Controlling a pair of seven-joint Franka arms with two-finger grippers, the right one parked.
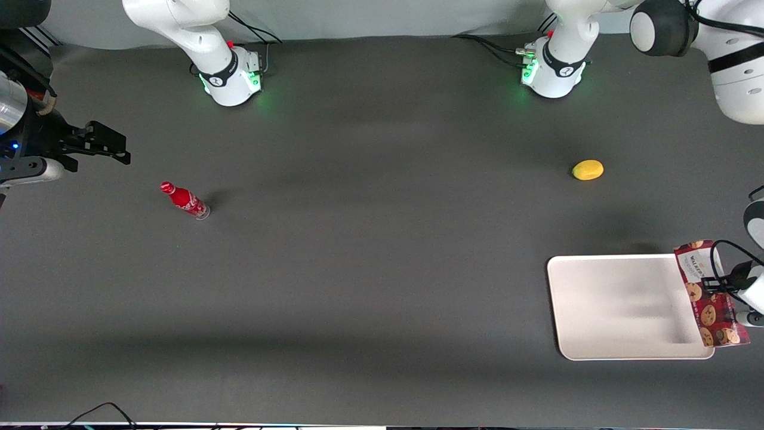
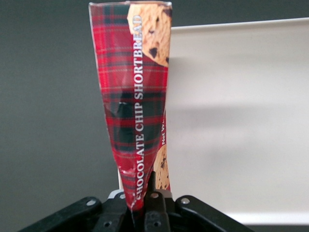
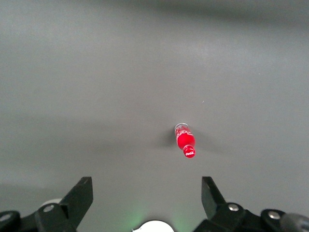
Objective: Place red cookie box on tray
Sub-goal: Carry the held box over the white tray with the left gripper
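Gripper (image 2: 140, 205) pinches the red cookie box (image 2: 135, 106), held above the tray's (image 1: 615, 304) edge.

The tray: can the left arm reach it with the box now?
Probably yes. The gripper, shut on the red cookie box, hangs at the edge of the tray, whose surface beside it is bare.

Dark grey matte desk (image 1: 370, 280). On it: large cream-white rectangular tray (image 1: 621, 307) at working arm's end; small yellow oval fruit (image 1: 588, 170) farther from camera; small red soda bottle (image 1: 184, 200) upright toward parked arm's end.
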